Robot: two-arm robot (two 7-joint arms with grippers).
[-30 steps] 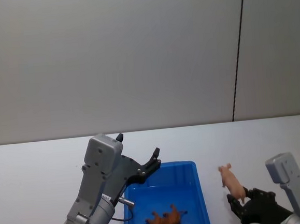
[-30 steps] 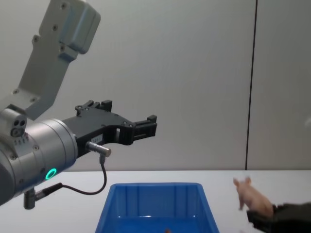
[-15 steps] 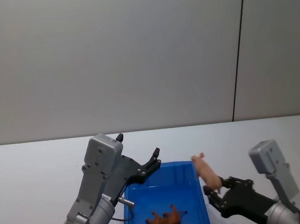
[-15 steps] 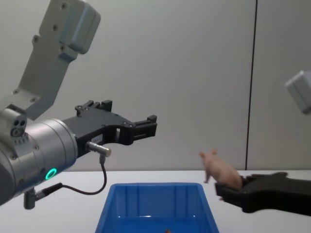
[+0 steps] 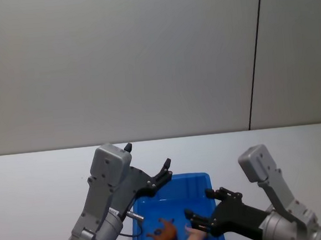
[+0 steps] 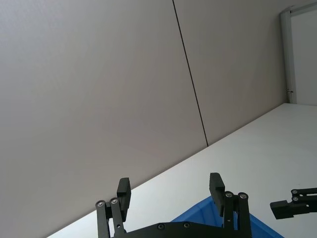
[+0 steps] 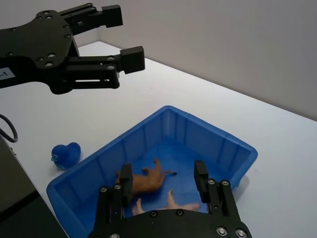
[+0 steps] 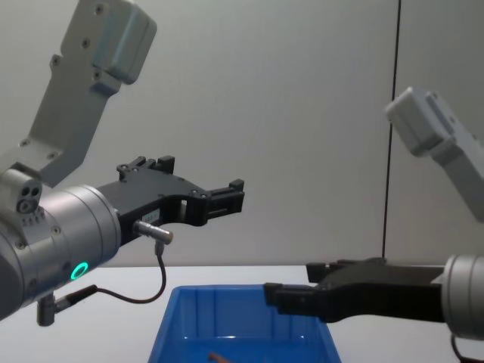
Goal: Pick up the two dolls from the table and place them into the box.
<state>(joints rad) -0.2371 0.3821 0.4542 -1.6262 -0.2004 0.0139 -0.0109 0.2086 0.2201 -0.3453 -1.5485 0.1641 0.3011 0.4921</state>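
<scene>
Your right gripper (image 7: 163,171) hangs over the box (image 7: 214,130) with its fingers spread wide and nothing pinched between them. Both dolls lie inside the box beneath it.

The pink doll (image 7: 179,205) is the one closest to the gripper's palm. It sits in the gap between the two fingers, and neither finger touches it. Its body is partly hidden behind the gripper's own frame. Its long axis runs crosswise, from one finger toward the other, and its pale legs point outward toward the fingertips. You cannot tell which end is its head.

The brown doll (image 7: 146,180) lies just beside the pink one, farther out from the palm. It is on its side, with its long axis also crosswise to the fingers. One end slips behind the tip of one finger, and its thin tail points toward the other finger. One leg sticks out away from the gripper, toward the box's far wall.

Your left gripper (image 6: 169,183) is raised above the box's rim, across the box from the right one. Its fingers are also spread and hold nothing.

The box rests on the table (image 7: 282,163), and a small blue object (image 7: 66,153) sits just beside the box's outer wall.
</scene>
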